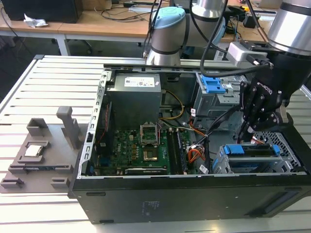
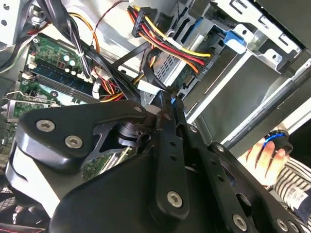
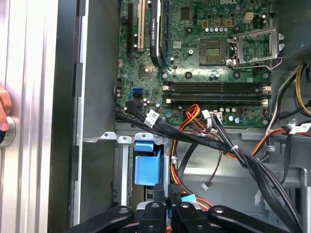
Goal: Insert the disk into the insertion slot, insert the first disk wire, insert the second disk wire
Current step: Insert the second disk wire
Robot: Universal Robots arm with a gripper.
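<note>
I have the end effector [image 1: 247, 137] down inside the open computer case [image 1: 146, 204], its fingers pressed together on what looks like a cable connector, just above the rear of the disk [image 1: 252, 150]. The disk sits seated in the insertion slot [image 1: 221, 165] directly below, so I judge step one done. I cannot tell whether either wire is plugged yet.
</note>
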